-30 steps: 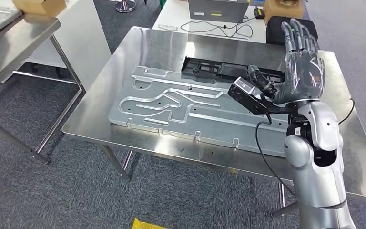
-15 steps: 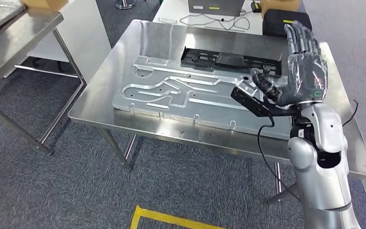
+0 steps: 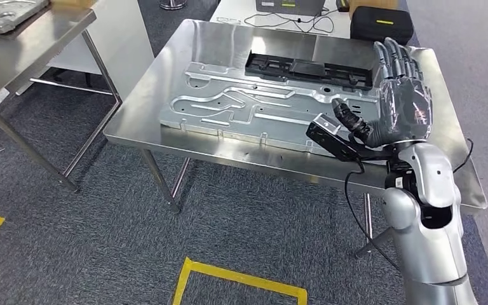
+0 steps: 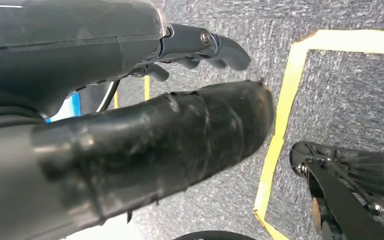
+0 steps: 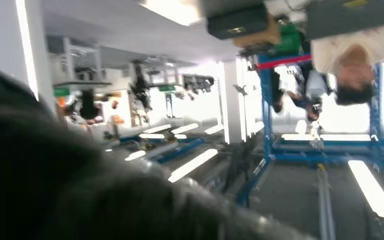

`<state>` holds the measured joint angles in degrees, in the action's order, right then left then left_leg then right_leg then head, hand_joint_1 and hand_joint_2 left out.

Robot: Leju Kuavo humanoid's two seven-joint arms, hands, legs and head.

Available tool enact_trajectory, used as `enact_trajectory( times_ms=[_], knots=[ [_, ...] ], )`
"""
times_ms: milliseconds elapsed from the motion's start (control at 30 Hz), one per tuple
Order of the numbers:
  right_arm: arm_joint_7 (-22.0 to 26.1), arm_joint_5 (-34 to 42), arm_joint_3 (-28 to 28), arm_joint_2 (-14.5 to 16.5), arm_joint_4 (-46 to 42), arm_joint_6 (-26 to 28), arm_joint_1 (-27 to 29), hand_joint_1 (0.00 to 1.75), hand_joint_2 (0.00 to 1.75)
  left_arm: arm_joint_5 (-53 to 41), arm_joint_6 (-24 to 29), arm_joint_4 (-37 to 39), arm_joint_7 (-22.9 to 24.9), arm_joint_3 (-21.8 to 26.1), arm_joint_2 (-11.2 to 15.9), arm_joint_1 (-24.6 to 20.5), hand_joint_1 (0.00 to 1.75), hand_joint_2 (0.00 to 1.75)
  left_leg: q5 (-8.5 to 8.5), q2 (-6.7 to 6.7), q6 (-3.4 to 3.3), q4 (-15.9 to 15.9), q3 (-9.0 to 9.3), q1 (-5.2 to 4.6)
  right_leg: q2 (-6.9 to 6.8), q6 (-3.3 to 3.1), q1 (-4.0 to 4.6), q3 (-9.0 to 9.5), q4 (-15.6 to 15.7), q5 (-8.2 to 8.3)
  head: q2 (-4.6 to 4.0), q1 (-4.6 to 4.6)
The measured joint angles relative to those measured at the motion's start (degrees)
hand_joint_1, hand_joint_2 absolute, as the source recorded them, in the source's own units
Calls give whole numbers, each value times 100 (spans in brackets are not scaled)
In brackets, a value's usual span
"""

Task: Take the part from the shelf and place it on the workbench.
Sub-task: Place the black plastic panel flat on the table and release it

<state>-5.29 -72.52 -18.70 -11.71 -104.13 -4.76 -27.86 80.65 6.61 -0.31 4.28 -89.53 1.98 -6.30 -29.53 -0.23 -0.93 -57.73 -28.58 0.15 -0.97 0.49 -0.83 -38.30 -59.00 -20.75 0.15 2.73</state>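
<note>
Aluminium part point(image 3: 254, 108), a flat plate with milled channels, lying flat on the steel bench point(image 3: 165, 76), filling its near half. Sitting at about 9 o'clock from the right hand point(image 3: 401, 105), apart from it, not being touched. Right hand being held up over the bench's 3 o'clock side, fingers point(image 3: 399, 56) pointing straight up and spread, thumb jutting toward the part, gripping nothing. Hanging low beside the body in the left wrist view, the left hand point(image 4: 130, 125), fingers point(image 4: 205, 47) curling slightly with nothing in them over grey carpet; whether closed or merely relaxed, not telling for certain.

Lying just behind the part at 12 o'clock, a long black tray point(image 3: 311, 67), parallel to it and nearly touching its far edge. Sitting beyond the bench at 1 o'clock, a black case point(image 3: 381, 25) on a white table, with cables point(image 3: 292, 22) beside it at 12 o'clock. Standing at 10 o'clock, a second steel table point(image 3: 19, 38). Marking the grey carpet at 6 o'clock, yellow tape point(image 3: 241, 279). Standing between right hand and part, nothing.
</note>
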Motion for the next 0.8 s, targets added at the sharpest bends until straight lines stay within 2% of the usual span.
enact_trajectory(
  times_ms=[33, 67, 100, 167, 200, 233, 267, 300, 333, 400, 433, 467, 533, 567, 600, 633, 667, 700, 733, 767, 800],
  knots=[
    [0, 0, -1, -1, 1, 1, 1, 0, 0, 1, -2, 0, 1, -3, -1, -5, 0, 0, 53, 10, -47, 21, -28, 8, 11, 34, -8, -25, -13, -18, 0, 0],
    [0, 0, -1, -4, 2, 3, 7, 0, 0, 2, -2, 0, 3, -4, -1, -9, 0, 0, 125, 22, -101, 38, -75, 19, 25, 60, -12, -75, -94, -144, 0, -2],
    [0, 0, -1, -7, 3, 7, 20, 0, 0, 5, -3, 0, 5, -6, -2, -12, 0, 0, 204, 37, -146, 55, -139, 31, 42, 82, -17, -154, -286, -376, 0, -4],
    [0, 0, -1, -9, 3, 16, 93, 0, 0, 14, -3, 0, 15, -8, -1, -15, 0, 0, 346, 58, -197, 51, -303, 27, 63, 110, -26, -347, -969, -970, 0, -5],
    [0, 1, -1, -9, 4, 20, 161, 0, 0, 18, -3, 0, 25, -8, 1, -11, 0, 0, 411, 62, -200, 43, -395, 22, 67, 122, -28, -408, -1321, -1146, 0, -5],
    [0, 3, -1, -9, 6, 25, 244, 0, 0, 20, -3, 0, 35, -8, 3, -6, 0, 0, 473, 64, -199, 31, -485, 17, 68, 128, -30, -404, -1552, -1189, 0, -4],
    [0, 7, -1, -9, 8, 31, 337, 0, 0, 19, -3, 0, 48, -8, 5, -2, 0, 0, 528, 61, -193, 15, -575, 13, 68, 125, -32, -307, -1594, -1114, 0, -4],
    [0, 19, -2, -9, 9, 42, 437, 0, 0, 18, -3, 0, 62, -8, 7, 1, 0, 0, 579, 57, -184, -5, -662, 8, 68, 111, -32, -103, -1428, -975, 0, -4],
    [1, 37, -3, -9, 9, 56, 539, 0, 0, 13, -3, 0, 75, -8, 7, 1, 0, 0, 624, 51, -170, -31, -735, 5, 70, 84, -27, 197, -1083, -861, 0, -4],
    [4, 94, -5, -9, 10, 84, 755, 0, 0, -8, -5, 0, 96, -8, 5, 2, 0, 0, 699, 36, -121, -74, -831, -11, 67, 16, 6, 783, -287, -863, 0, -1],
    [9, 142, -5, -10, 15, 82, 876, 0, 0, -22, -7, 0, 101, -8, 4, 2, 0, 0, 735, 32, -88, -84, -846, -12, 67, -13, 28, 940, -30, -916, 0, -7],
    [13, 207, -5, -12, 30, 65, 1013, 0, 0, -41, -8, 0, 104, -8, 3, 5, 0, 0, 775, 30, -48, -75, -850, -9, 66, -41, 51, 987, 87, -950, 0, -11],
    [14, 347, -4, -14, 99, 13, 1345, 0, 0, -77, 4, 0, 108, -9, 8, 12, 0, 0, 819, 22, 29, -65, -856, 4, 53, -107, 44, 932, 148, -856, 0, -24],
    [5, 410, 1, -7, 164, -11, 1538, 0, 0, -90, 16, 0, 110, -10, 13, 18, 0, 0, 722, 16, 58, -119, -888, 9, 47, -152, 31, 896, 175, -789, 0, -23],
    [-10, 465, 20, 14, 249, -24, 1750, 0, 0, -95, 31, 0, 109, -10, 14, 23, 0, 0, 511, 11, 81, -273, -941, 13, 39, -191, 14, 845, 206, -716, 0, -24],
    [-39, 516, 63, 57, 369, -32, 1973, 0, 0, -96, 46, 0, 106, -10, 15, 26, 0, 0, 207, 10, 97, -537, -1012, 28, 35, -217, 10, 779, 219, -647, 0, -23],
    [-83, 563, 133, 122, 522, -38, 2205, 0, 0, -94, 63, 0, 103, -10, 10, 30, 0, 0, -107, 12, 116, -877, -1086, 35, 42, -235, 11, 695, 220, -581, 0, -22],
    [-130, 598, 245, 215, 727, -33, 2431, 0, 0, -90, 80, 0, 99, -10, 7, 32, 0, 0, -329, 13, 135, -1232, -1134, 43, 53, -237, 14, 612, 212, -515, 0, -22],
    [-169, 616, 385, 320, 964, -16, 2636, 0, 0, -86, 97, 0, 98, -10, 5, 33, 0, 0, -408, 14, 149, -1501, -1133, 47, 72, -230, 15, 524, 199, -450, 0, -21],
    [-184, 614, 558, 433, 1225, 15, 2821, 0, 0, -81, 113, 0, 98, -10, 4, 33, 0, 0, -348, 11, 155, -1616, -1059, 48, 99, -217, 14, 433, 177, -389, 0, -21],
    [-181, 605, 748, 549, 1490, 35, 2978, 0, 0, -78, 124, 0, 98, -10, 3, 32, 0, 0, -193, 3, 150, -1533, -890, 48, 136, -200, 12, 343, 148, -335, 0, -20]
  ],
)
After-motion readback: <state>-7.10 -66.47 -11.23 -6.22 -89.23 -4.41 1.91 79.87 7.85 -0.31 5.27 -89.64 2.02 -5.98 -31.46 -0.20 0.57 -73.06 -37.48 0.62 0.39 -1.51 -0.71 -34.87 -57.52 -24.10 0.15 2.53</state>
